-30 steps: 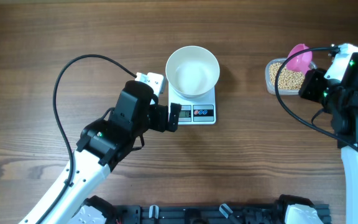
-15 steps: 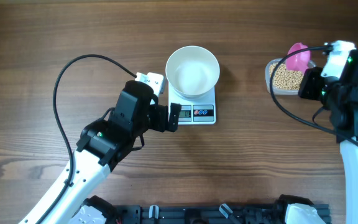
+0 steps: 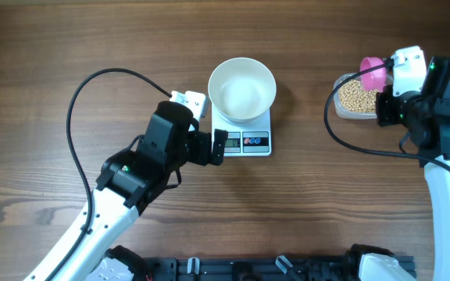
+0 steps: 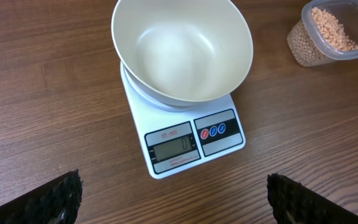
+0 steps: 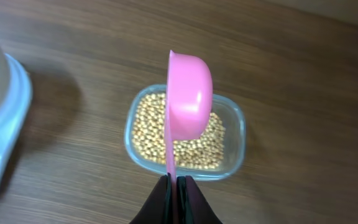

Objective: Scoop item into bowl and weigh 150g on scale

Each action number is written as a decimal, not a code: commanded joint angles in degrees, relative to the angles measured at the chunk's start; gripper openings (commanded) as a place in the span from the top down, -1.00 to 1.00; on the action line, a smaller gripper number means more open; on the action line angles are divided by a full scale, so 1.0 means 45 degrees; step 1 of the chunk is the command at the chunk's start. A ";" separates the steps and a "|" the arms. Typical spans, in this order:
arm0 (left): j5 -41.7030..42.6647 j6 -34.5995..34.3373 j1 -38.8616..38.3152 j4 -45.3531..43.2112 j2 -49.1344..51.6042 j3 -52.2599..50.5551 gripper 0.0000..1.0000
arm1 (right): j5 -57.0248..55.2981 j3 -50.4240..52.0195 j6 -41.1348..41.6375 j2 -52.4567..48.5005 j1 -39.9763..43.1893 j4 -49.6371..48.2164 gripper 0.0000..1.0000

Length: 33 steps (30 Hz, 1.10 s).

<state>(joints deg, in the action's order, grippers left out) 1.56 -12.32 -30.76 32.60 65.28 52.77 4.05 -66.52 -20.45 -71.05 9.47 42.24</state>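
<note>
from overhead, my right claw (image 3: 389,80) is clenched on the handle of the pink scoop (image 3: 372,72), holding its cup over the clear tub (image 3: 339,101) of beans (image 3: 355,95) at the right end of the counter (image 3: 92,39). the white bowl (image 3: 242,90) sits on the scale (image 3: 250,142) in the middle, well apart from the tub, so each load has to be carried across. my left claw (image 3: 212,147) rests just beside the scale's display edge, released wide and grasping nothing. i judge it waits there clear of the pouring path, with its camera on the readout. in the left wrist view the bowl is empty and sits on the platform, leaving the display uncovered. the display reads zero, and my two fingertips frame the bottom corners with bare wood between them. in the right wrist view my fingers pinch the thin handle flat. the scoop stands turned on edge above the beans, its mouth facing the scale side, and i cannot see inside it. i judge no beans have reached the bowl yet, so the first dip is the step in hand.
</note>
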 commanded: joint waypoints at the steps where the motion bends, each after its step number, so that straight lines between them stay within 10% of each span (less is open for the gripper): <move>1: 0.0112 0.0019 -0.0058 -0.0039 0.0073 0.0194 -1.00 | -0.1151 -0.0194 -0.0301 0.0000 0.0010 0.0063 0.91; 33: 0.0107 0.0019 -0.0058 -0.0039 0.0073 0.0194 -1.00 | 0.0539 -0.0165 0.2880 -0.0306 0.0005 0.0923 0.91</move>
<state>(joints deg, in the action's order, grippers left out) 1.56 -12.32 -30.76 32.58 65.28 52.77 0.99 -66.54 -8.10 -71.05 9.47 46.70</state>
